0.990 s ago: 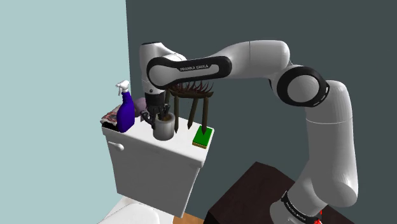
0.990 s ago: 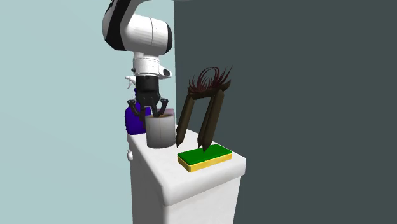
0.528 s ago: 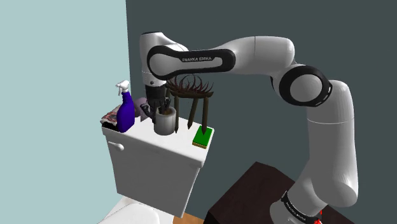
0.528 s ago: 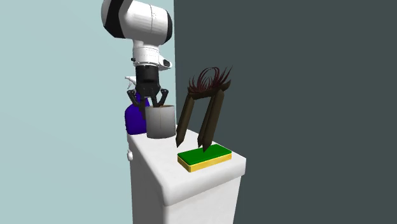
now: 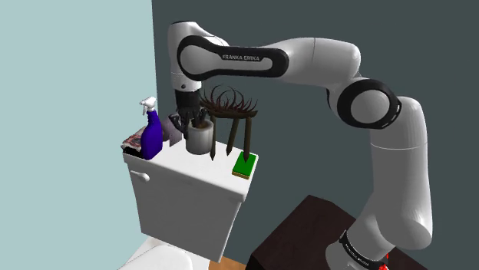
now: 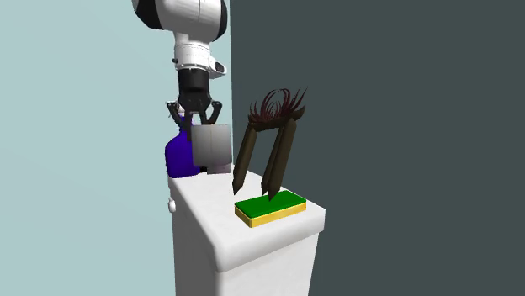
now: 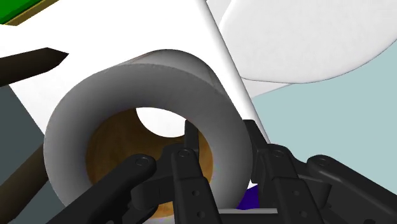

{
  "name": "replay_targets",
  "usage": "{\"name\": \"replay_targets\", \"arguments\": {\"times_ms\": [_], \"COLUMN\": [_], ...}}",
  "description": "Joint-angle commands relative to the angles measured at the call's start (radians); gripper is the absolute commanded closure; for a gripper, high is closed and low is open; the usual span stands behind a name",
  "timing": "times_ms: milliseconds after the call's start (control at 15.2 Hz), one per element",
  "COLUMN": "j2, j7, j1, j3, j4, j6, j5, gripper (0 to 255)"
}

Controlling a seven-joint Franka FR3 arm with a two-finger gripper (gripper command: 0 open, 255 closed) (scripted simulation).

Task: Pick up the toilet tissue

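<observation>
The toilet tissue point(image 5: 201, 137) is a grey-white roll with a brown core point(image 7: 121, 146), standing upright. It hangs just above the white toilet tank lid point(image 5: 219, 170), clear of it in the second exterior view, where the roll point(image 6: 210, 146) is level with the spray bottle's body. My black gripper point(image 5: 192, 121) comes down from above and is shut on the roll's wall. One finger point(image 7: 191, 143) sits inside the core and the other outside the wall. In the second exterior view the gripper point(image 6: 195, 118) sits on the roll's top edge.
A blue spray bottle point(image 5: 151, 132) stands close beside the roll. A dark spiky plant on stick legs point(image 5: 230, 115) stands on the roll's other side. A green and yellow sponge point(image 5: 245, 166) lies near the lid's edge. A reddish object point(image 5: 132, 141) lies behind the bottle.
The gripper has risen with the roll clasped in it; the roll has left the tank lid and moved up. The arm's wrist is higher than before.
</observation>
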Motion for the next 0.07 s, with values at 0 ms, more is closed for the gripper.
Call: {"name": "replay_targets", "arguments": {"times_ms": [0], "j2": [0.001], "j7": [0.0], "j1": [0.002], "j3": [0.0], "j4": [0.011], "j6": [-0.009], "j5": [0.0], "gripper": [255]}}
